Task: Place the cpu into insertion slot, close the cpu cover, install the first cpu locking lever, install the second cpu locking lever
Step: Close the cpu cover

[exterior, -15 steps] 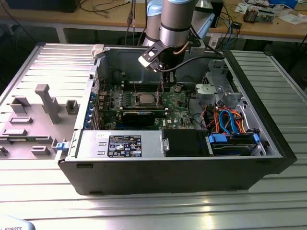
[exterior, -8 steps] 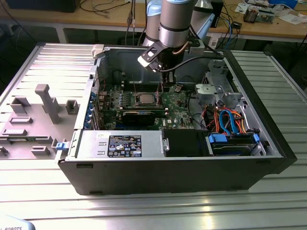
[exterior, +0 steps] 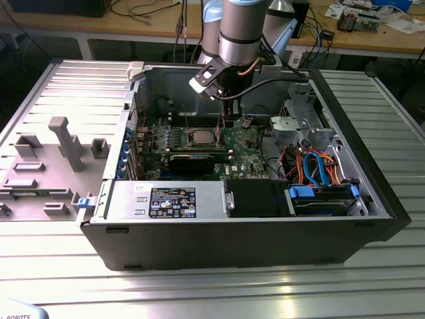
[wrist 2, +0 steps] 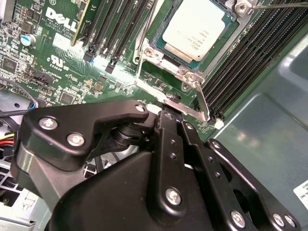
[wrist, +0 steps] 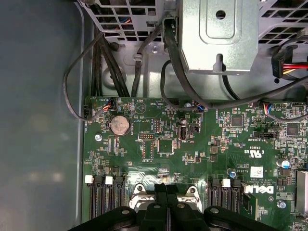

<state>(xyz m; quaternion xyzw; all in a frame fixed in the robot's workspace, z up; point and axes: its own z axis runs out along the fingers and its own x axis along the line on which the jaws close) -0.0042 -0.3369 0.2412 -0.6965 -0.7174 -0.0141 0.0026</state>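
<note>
Dull silver metal tops the cpu (wrist 2: 199,29), which lies flat in the insertion slot (wrist 2: 185,71) on the green motherboard (wrist: 159,144). In the exterior view the chip (exterior: 202,137) sits near the middle of the open computer case (exterior: 199,246), and the case lies on the ribbed tabletop (exterior: 199,292).

The cpu cover (wrist 2: 153,89) looks unclosed. Its thin frame stands tilted away from the socket, and board shows through its window.

The pincer (wrist 2: 171,110) hangs just beside the chip, with its tips at the middle of the cover's free edge. In the first wrist view the pincer (wrist: 166,188) has its two fingers drawn together with hardly a seam between them, and the cover's silver corners (wrist: 139,191) show on either side. I cannot tell whether the thin edge is nipped between them or merely touched.

The cover is probably light, springy sheet steel. It would be stiff along its hinge, slick to the touch and easily bent if pulled askew, so the middle of the free edge seems the sound place to hold it. The seated chip is light, rigid and likely fragile underneath, so pressure on it should be even.
</note>
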